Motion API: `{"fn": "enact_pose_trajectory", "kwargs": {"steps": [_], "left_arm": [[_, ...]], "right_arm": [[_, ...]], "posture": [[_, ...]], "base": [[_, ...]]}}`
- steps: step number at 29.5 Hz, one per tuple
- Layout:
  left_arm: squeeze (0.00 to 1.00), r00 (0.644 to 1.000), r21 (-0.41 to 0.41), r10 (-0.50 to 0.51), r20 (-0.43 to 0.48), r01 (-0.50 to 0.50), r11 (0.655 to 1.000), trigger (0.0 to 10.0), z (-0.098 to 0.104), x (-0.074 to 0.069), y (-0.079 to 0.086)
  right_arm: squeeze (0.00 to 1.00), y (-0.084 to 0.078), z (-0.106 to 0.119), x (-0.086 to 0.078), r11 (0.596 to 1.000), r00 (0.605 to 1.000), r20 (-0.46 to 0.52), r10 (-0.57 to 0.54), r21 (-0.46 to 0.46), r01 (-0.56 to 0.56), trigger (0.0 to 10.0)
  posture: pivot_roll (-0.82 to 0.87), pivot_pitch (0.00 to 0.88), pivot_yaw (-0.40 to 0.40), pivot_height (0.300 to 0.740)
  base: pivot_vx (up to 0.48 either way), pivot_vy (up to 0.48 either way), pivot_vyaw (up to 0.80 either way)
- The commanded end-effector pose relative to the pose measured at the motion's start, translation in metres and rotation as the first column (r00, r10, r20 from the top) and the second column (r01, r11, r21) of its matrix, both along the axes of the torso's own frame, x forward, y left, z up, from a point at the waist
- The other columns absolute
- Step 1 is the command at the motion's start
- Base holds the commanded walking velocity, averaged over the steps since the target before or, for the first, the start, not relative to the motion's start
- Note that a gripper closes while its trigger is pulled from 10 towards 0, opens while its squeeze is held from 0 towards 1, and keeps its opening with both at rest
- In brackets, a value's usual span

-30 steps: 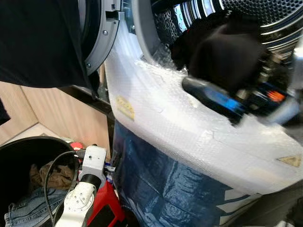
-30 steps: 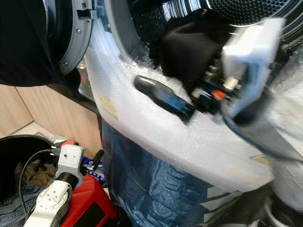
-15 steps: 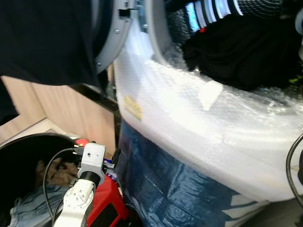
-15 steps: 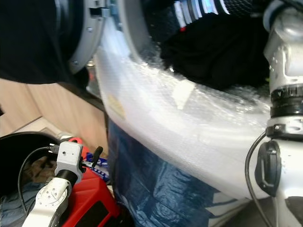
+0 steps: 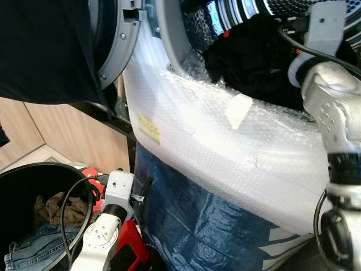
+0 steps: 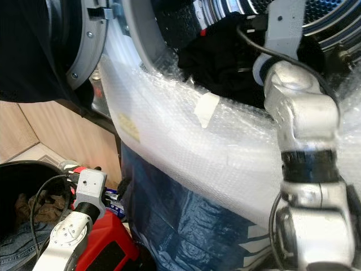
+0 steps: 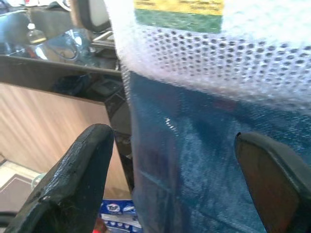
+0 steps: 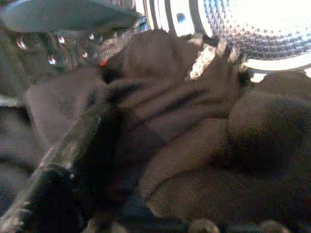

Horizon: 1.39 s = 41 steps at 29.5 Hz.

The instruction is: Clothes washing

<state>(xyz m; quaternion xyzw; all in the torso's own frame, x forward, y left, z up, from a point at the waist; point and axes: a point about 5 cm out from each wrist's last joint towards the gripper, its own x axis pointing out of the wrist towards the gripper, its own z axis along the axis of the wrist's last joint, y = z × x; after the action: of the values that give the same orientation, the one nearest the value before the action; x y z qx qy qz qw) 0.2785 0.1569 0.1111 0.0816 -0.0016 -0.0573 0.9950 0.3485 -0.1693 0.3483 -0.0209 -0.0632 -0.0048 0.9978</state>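
The right end effector [image 8: 97, 145] is pushing into dark clothes [image 5: 254, 62] inside the drum [image 8: 252, 29], grip unclear; the left end effector [image 7: 175, 184] is hanging open.

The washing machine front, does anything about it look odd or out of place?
Yes. The washing machine's front is wrapped in bubble wrap over blue plastic sheeting, taped in place, like packaging left on. Dark clothes sit heaped at the drum's mouth, against the rim.
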Motion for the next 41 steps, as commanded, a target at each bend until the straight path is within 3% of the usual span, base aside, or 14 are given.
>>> {"fn": "enact_pose_trajectory", "kwargs": {"steps": [1, 5, 6, 8, 13, 18, 25, 30, 34, 35, 37, 40, 41], "left_arm": [[0.00, 1.000, -0.011, -0.009, -0.010, 0.009, 1.000, 10.0, 0.000, -0.002, -0.002], [0.00, 1.000, -0.013, -0.016, -0.015, 0.015, 1.000, 10.0, -0.002, -0.002, -0.005], [0.00, 1.000, -0.014, -0.020, -0.016, 0.019, 1.000, 10.0, -0.002, -0.002, -0.006], [0.00, 1.000, -0.016, -0.024, -0.016, 0.023, 1.000, 10.0, -0.002, -0.001, -0.007], [0.00, 0.999, -0.014, -0.038, -0.016, 0.037, 0.999, 10.0, -0.002, -0.002, -0.008], [0.00, 0.999, -0.011, -0.035, -0.018, 0.035, 0.999, 10.0, -0.002, -0.003, -0.006], [0.00, 0.999, -0.010, -0.041, -0.018, 0.041, 0.999, 10.0, -0.002, -0.001, -0.006], [0.00, 0.999, -0.007, -0.048, -0.016, 0.048, 0.999, 10.0, -0.002, 0.000, -0.006], [0.00, 0.999, -0.005, -0.048, -0.013, 0.048, 0.999, 10.0, -0.001, 0.000, -0.005], [0.00, 0.999, -0.005, -0.042, -0.009, 0.042, 0.999, 10.0, 0.000, 0.001, -0.005], [0.00, 0.999, -0.007, -0.035, -0.004, 0.035, 0.999, 10.0, 0.002, 0.001, -0.004], [0.00, 1.000, -0.009, -0.029, -0.001, 0.029, 1.000, 10.0, 0.002, 0.001, -0.003], [0.00, 1.000, -0.010, -0.025, 0.000, 0.025, 1.000, 10.0, 0.003, 0.000, -0.003]], "right_arm": [[0.00, -0.006, -0.005, -0.009, 0.998, 0.998, -0.038, -0.041, 0.035, 0.042, 10.0], [0.00, 0.009, -0.009, -0.029, 0.996, 1.000, -0.019, -0.006, 0.089, 0.008, 10.0], [0.00, 0.015, -0.012, -0.035, 0.994, 0.997, -0.030, 0.070, 0.089, -0.067, 10.0], [0.00, 0.015, -0.018, -0.041, 0.992, 0.992, -0.081, 0.096, 0.085, -0.089, 10.0], [0.00, -0.005, -0.042, -0.058, 0.997, 0.977, -0.202, 0.070, 0.041, -0.063, 10.0], [0.00, -0.022, -0.032, -0.076, 0.985, 0.972, -0.178, 0.151, -0.060, -0.164, 10.0], [0.00, -0.051, -0.027, -0.094, 0.982, 0.974, -0.176, 0.144, -0.098, -0.163, 10.0], [0.00, -0.055, -0.028, -0.107, 0.949, 0.960, -0.183, 0.211, -0.197, -0.246, 10.0], [0.00, -0.048, -0.022, -0.108, 0.936, 0.954, -0.139, 0.265, -0.201, -0.289, 10.0], [0.00, -0.032, -0.017, -0.109, 0.907, 0.928, -0.092, 0.361, -0.197, -0.373, 10.0], [0.00, -0.022, -0.014, -0.112, 0.871, 0.898, -0.069, 0.435, -0.223, -0.439, 10.0], [0.00, -0.017, -0.012, -0.114, 0.845, 0.880, -0.052, 0.472, -0.259, -0.469, 10.0], [0.00, -0.015, -0.010, -0.118, 0.820, 0.858, -0.035, 0.513, -0.276, -0.501, 10.0]], "posture": [[0.01, 0.119, -0.111, 0.740], [-0.01, 0.117, -0.109, 0.740], [-0.01, 0.116, -0.109, 0.740], [-0.02, 0.112, -0.109, 0.740], [-0.01, 0.105, -0.112, 0.740], [-0.01, 0.101, -0.114, 0.740], [-0.02, 0.083, -0.105, 0.740], [-0.02, 0.080, -0.102, 0.740], [-0.02, 0.082, -0.100, 0.740], [-0.02, 0.091, -0.105, 0.740], [-0.01, 0.101, -0.109, 0.740], [0.00, 0.105, -0.113, 0.740], [0.00, 0.112, -0.118, 0.740]], "base": [[0.000, 0.000, 0.00], [0.000, 0.000, 0.00], [0.000, 0.000, 0.00], [0.000, 0.000, 0.00], [0.000, 0.000, 0.00], [0.000, 0.000, 0.00], [0.000, 0.000, 0.00], [0.000, 0.000, 0.00], [0.000, 0.000, 0.00], [0.000, 0.000, 0.00], [0.000, 0.000, 0.00], [0.000, 0.000, 0.00], [0.000, 0.000, 0.00]]}}
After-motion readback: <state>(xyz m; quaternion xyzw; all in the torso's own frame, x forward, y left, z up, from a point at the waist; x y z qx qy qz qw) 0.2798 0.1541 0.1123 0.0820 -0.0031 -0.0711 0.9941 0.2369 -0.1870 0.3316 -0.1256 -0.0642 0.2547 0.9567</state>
